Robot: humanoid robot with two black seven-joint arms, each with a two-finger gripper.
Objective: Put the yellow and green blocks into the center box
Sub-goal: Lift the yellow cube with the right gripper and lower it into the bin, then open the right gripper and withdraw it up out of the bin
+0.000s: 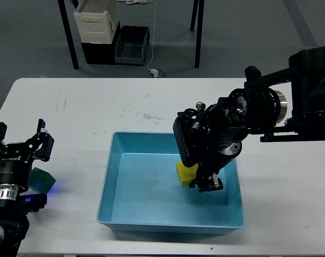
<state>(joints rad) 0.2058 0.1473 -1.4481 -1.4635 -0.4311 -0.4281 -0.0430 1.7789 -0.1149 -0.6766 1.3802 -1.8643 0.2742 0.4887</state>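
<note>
The yellow block (186, 173) is inside the blue center box (170, 225), low near its floor, right of the middle. My right gripper (197, 179) reaches down into the box and is shut on the yellow block. The green block (40, 179) lies on the white table at the far left. My left gripper (19, 151) is open, fingers spread, just above and beside the green block, partly hiding it.
The white table (87, 112) carries the box in its middle. Behind the table stand black table legs (69, 37), a cream crate (97, 21) and a dark bin (132, 45) on the grey floor. My right arm's thick body (307, 96) spans the table's right side.
</note>
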